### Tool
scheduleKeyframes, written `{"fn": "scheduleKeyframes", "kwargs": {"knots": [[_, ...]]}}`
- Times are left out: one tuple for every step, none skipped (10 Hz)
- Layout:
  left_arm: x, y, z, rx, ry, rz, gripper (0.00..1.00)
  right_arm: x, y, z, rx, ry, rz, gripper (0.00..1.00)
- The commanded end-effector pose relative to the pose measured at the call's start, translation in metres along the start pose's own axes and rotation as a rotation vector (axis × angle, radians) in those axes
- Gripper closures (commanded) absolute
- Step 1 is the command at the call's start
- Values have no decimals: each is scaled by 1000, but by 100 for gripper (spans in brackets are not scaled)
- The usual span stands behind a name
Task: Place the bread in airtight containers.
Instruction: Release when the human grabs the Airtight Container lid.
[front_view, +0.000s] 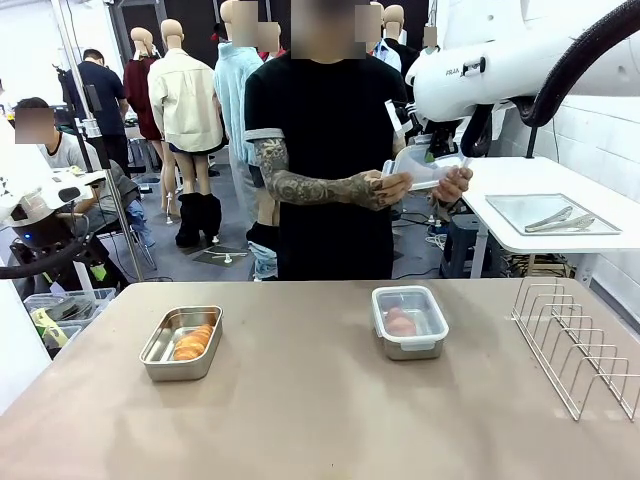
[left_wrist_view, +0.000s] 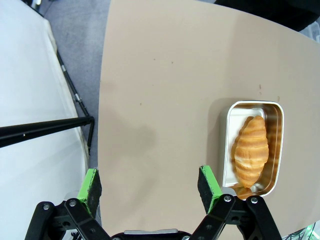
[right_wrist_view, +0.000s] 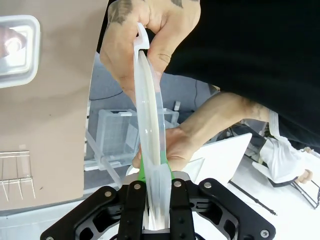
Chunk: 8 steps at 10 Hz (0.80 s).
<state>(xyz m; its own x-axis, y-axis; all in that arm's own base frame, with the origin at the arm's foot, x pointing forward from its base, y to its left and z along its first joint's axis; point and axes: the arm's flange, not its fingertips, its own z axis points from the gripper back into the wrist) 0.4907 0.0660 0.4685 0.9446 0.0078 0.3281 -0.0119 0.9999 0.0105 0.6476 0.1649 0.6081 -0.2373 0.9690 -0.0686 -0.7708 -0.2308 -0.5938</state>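
On the left of the table an open steel airtight container (front_view: 160, 352) holds a golden bread roll (front_view: 192, 342). The left wrist view looks down on this container (left_wrist_view: 276, 112) and its bread (left_wrist_view: 251, 150), just right of my open, empty left gripper (left_wrist_view: 149, 184). At centre right a second container (front_view: 410, 322) has its clear lid on, with pinkish bread (front_view: 400, 322) inside; it also appears as the lidded container (right_wrist_view: 17, 47). Across the table, my right gripper (right_wrist_view: 154, 175) is shut on the edge of a clear plastic lid (right_wrist_view: 149, 115) (front_view: 425, 168). The person's hands (right_wrist_view: 125, 45) (front_view: 385, 188) grip the same lid.
A wire rack (front_view: 575, 340) stands at the table's right edge. Behind it, a white side table carries a flat tray with tongs (front_view: 550, 213). My left gripper hangs over the table's left edge, beside a black bar (left_wrist_view: 45, 128) and the floor.
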Motion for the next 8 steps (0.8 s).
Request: {"fn": "scheduleKeyframes", "kwargs": {"knots": [[-2, 0, 1, 18, -7, 6, 0, 0, -5, 2, 17, 23, -21, 81], [-2, 0, 1, 18, -7, 6, 0, 0, -1, 6, 22, 32, -21, 62], [-2, 0, 1, 18, -7, 6, 0, -1, 4, 12, 27, 37, -15, 43], [-2, 0, 1, 18, -7, 6, 0, -3, 10, 20, 34, 42, -10, 24], [-2, 0, 1, 18, -7, 6, 0, -5, 14, 26, 47, 34, 3, 5], [-2, 0, 1, 18, -7, 6, 0, -6, 16, 29, 54, 32, 4, 0], [-2, 0, 1, 18, -7, 6, 0, -8, 14, 29, 62, 30, -4, 0], [-2, 0, 1, 18, -7, 6, 0, -7, 15, 31, 73, 20, -7, 0]]}}
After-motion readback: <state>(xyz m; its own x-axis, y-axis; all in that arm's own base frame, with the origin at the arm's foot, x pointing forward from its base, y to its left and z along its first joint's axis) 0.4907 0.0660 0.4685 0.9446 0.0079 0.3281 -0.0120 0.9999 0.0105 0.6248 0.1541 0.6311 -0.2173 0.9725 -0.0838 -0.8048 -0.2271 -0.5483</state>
